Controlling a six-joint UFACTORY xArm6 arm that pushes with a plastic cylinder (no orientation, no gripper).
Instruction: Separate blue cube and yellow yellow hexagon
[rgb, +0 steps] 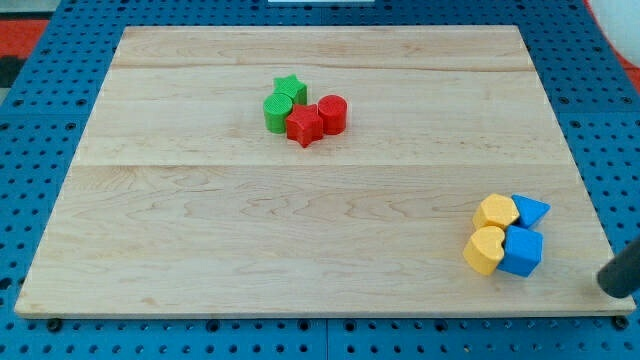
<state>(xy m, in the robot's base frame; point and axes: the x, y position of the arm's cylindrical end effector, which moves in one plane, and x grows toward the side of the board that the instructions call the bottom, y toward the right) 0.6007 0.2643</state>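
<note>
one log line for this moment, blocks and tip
my tip: right of blue cube, apart | yellow hexagon: touching cube | yellow heart, blue wedge: same cluster | step: not separated

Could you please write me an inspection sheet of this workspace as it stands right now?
Surface: pale wooden board made of joined planks, lying flat.
Job's things: blue cube and yellow hexagon sit in one tight cluster near the board's lower right corner, not yet separated.
Clutter: yellow heart and blue triangular block are packed into the same cluster; green star, green cylinder, red star and red cylinder huddle near the view's top centre.
Grippers: none; my tip is just inside the board's right edge, right of the blue cube, touching nothing.
Cables: nothing seen.
Surroundings: blue perforated base around the board.
</note>
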